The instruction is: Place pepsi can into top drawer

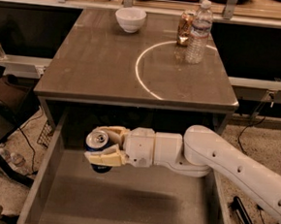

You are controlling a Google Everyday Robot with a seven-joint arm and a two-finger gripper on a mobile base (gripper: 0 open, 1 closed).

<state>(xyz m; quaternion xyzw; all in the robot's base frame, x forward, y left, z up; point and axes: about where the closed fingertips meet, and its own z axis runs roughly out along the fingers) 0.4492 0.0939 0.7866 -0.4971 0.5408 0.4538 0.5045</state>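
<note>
Gripper (104,144) is closed around the pepsi can (97,139), long axis roughly upright; the open top drawer (143,201) floor lies straight below, apparently not yet touched.

Cream jaws above grey top drawer (143,204) clasp blue pepsi can (98,141).

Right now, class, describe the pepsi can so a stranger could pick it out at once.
Start at the wide grey top drawer open below the table. Near its back, the gripper on the white arm clasps the pepsi can. It is blue with a silver top, unlike the brownish-gold can on the table.
</note>
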